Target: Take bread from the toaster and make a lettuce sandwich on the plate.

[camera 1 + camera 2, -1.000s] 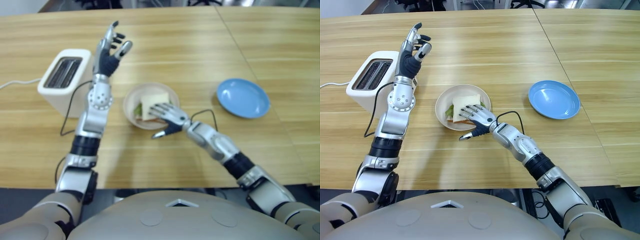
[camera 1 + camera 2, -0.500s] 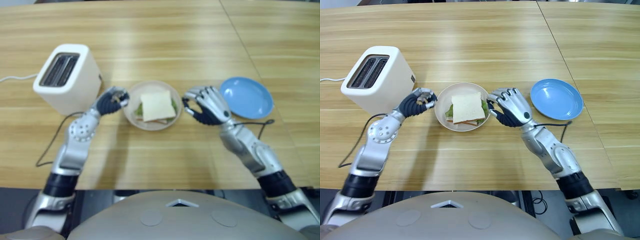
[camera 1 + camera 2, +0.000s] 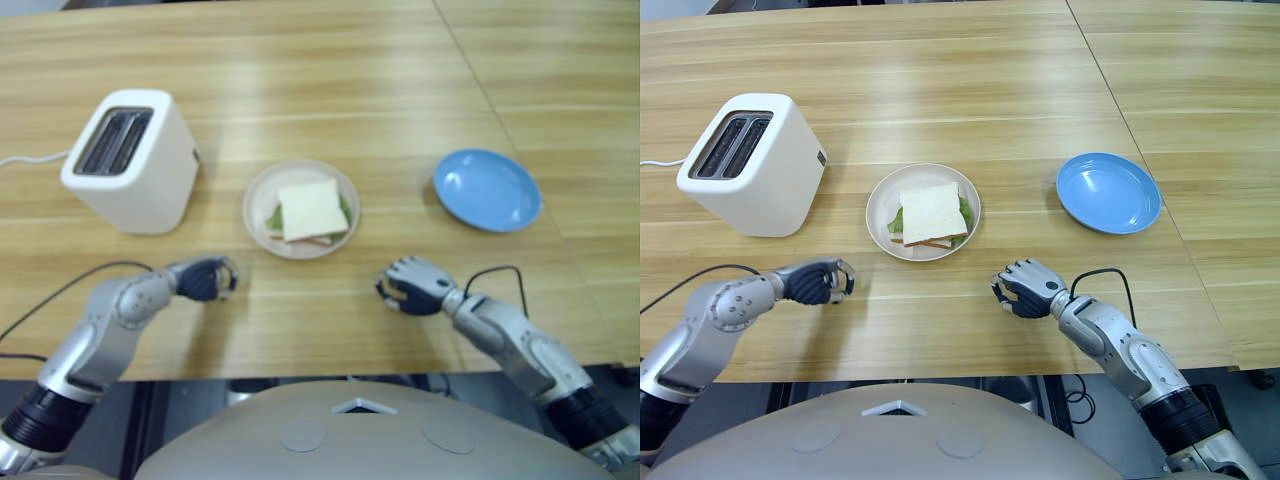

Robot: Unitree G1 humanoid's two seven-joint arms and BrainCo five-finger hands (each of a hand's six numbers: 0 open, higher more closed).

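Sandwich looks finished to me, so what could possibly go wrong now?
Mostly small things. The sandwich has its top slice a little askew over the lettuce, so a knock to the plate might slide it. Loose cables loop beside the left hand and right hand near the table edge and could snag if the arms move.

Paired head-mounted views — slightly offset sideways — look steeply down and forward, sharing the whole wooden table [image 3: 970, 90].
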